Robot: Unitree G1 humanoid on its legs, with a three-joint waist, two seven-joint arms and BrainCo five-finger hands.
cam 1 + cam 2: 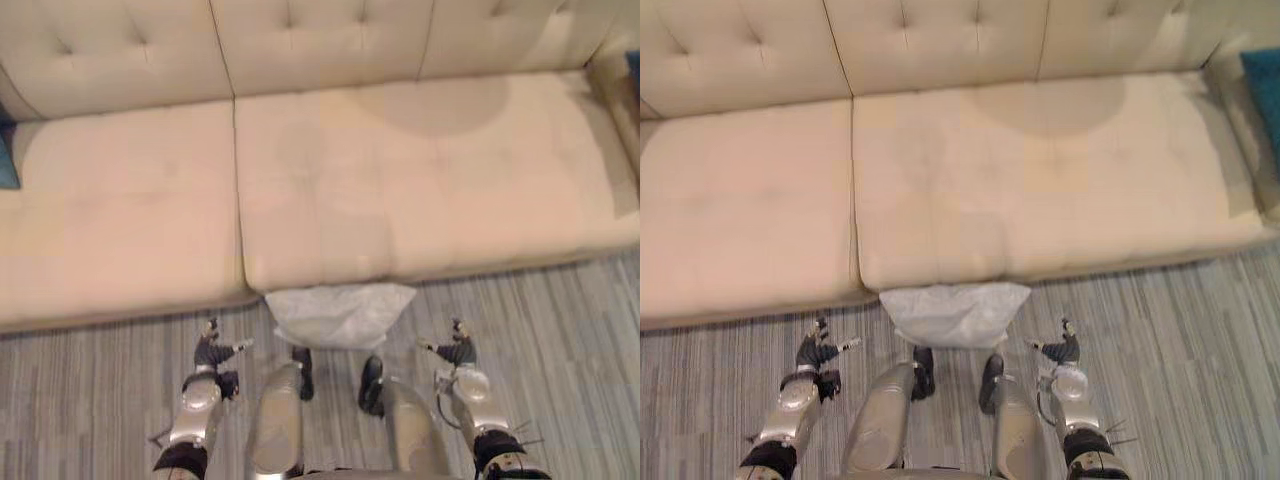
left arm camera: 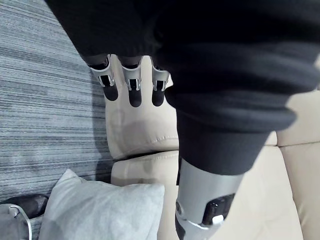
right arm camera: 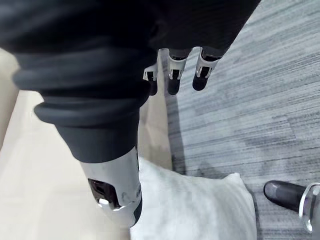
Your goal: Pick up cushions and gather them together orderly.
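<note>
Trouble could come from the pale grey cushion [image 1: 340,312] being soft and floppy. It lies on the carpet [image 1: 570,320], pressed up against the front of the sofa [image 1: 420,190], about midway between the two hands. I think that if only one hand takes a corner, the cushion may sag, fold and slip out. If the hands come in too low, the fingers may scrape the carpet. Too far forward, and they may bump the sofa's front.

The left hand [image 1: 212,351] hangs low over the carpet on one side of the cushion, fingers loose and nearly straight, with nothing in it. The right hand [image 1: 456,350] hangs the same way on the other side, loose and empty too. Neither one touches the cushion.

The sofa is long and cream-coloured and looks soft, with buttons pressed into its back. Its seat is wide and flat, so a cushion should sit there well, though it might tip over on such a soft seat. What I take for a blue-green cushion [image 1: 1263,85] peeks in at the far right end. The carpet is grey with thin stripes.
</note>
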